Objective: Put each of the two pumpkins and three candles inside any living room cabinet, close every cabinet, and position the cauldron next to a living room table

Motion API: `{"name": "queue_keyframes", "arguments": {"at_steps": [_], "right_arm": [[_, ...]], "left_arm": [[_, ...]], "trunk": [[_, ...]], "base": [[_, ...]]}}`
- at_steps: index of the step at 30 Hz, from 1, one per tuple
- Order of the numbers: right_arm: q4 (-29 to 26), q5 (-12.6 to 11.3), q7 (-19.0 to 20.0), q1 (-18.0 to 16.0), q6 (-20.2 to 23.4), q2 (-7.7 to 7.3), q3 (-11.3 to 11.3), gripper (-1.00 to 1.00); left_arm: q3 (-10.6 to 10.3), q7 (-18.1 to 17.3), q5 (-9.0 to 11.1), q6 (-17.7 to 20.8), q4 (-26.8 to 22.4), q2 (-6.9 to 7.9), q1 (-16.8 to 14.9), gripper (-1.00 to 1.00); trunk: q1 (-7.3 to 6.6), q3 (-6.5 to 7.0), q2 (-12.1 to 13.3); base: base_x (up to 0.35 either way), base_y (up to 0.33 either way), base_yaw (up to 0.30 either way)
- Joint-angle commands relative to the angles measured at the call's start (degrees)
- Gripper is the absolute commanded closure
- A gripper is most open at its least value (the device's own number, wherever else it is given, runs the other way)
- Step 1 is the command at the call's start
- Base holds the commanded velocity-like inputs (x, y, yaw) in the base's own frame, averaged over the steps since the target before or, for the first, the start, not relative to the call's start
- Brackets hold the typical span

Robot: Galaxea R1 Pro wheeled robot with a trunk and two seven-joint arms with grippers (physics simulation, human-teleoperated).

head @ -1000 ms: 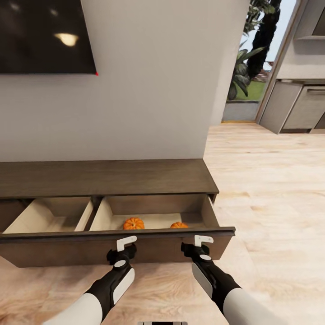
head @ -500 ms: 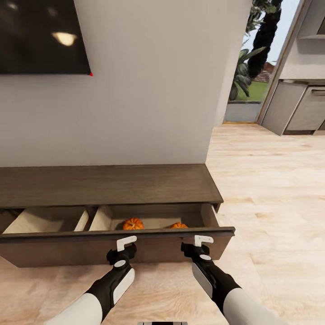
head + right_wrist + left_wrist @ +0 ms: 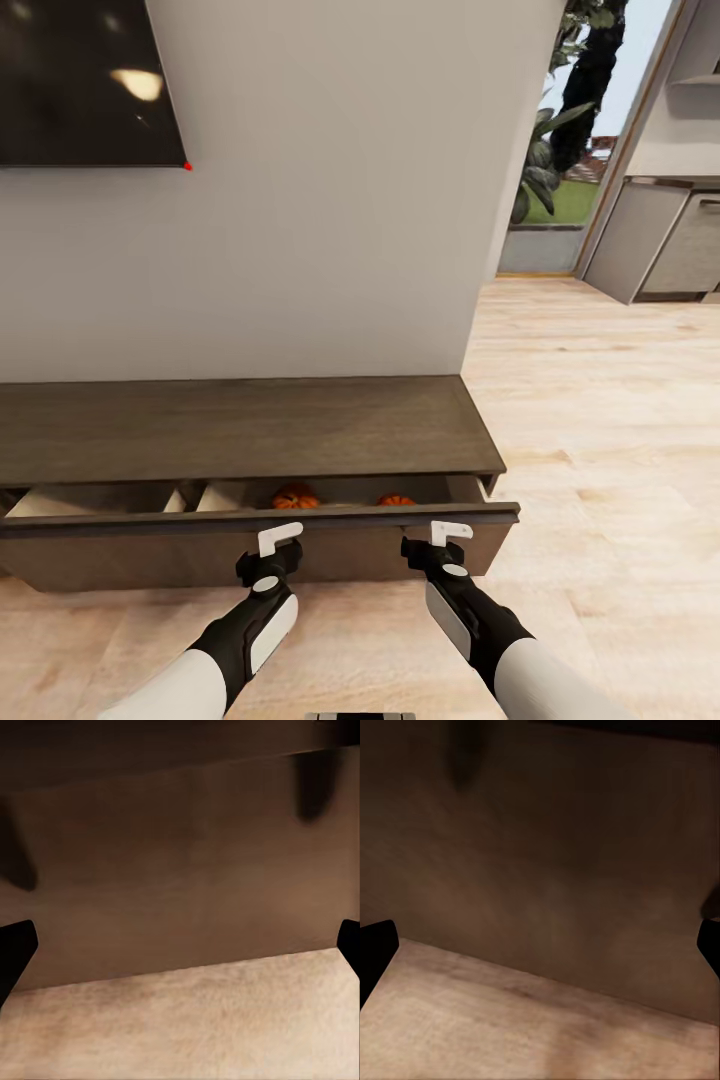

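Observation:
The long dark-brown cabinet (image 3: 240, 425) stands against the white wall, its wide drawer (image 3: 250, 545) out by a narrow gap. Two orange pumpkins (image 3: 295, 497) (image 3: 396, 500) peek through that gap, mostly hidden by the drawer front. My left gripper (image 3: 266, 562) and right gripper (image 3: 440, 553) both sit against the drawer front, left of centre and near its right end. In the wrist views the left gripper (image 3: 540, 945) and right gripper (image 3: 180, 952) are open, black fingertips (image 3: 375, 952) (image 3: 15, 952) wide apart, facing the brown front and the wood floor below. The candles and the cauldron are out of view.
A dark TV screen (image 3: 80, 80) hangs on the wall above the cabinet. Light wood floor (image 3: 600, 450) stretches to the right toward grey kitchen units (image 3: 665, 250) and a doorway with plants (image 3: 560, 120).
The drawer has slid most of the way into the cabinet, hiding its compartments and most of the pumpkins. The view has moved forward with it; both grippers stay on the front.

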Motion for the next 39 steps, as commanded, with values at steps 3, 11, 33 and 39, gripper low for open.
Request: {"name": "queue_keyframes", "arguments": {"at_steps": [3,11,33,39], "right_arm": [[0.0,0.0,0.0,0.0,0.0,0.0,0.0,-1.0],[0.0,0.0,0.0,0.0,0.0,0.0,0.0,-1.0],[0.0,0.0,0.0,0.0,0.0,0.0,0.0,-1.0],[0.0,0.0,0.0,0.0,0.0,0.0,0.0,-1.0]], "left_arm": [[-0.1,-0.1,-0.2,0.0,0.0,0.0,0.0,-1.0],[-0.1,-0.1,-0.2,0.0,0.0,-0.01,0.0,-1.0],[-0.1,-0.1,-0.2,0.0,0.0,-0.04,0.0,-1.0],[-0.1,-0.1,-0.2,-0.1,0.0,-0.06,0.0,-1.0]], "trunk": [[0.0,0.01,0.0],[0.0,0.01,0.0],[0.0,0.01,0.0],[0.0,0.01,0.0]], "base": [[0.206,0.0,0.0],[0.206,0.0,0.0],[0.085,0.0,0.0],[-0.101,0.0,0.0]]}}
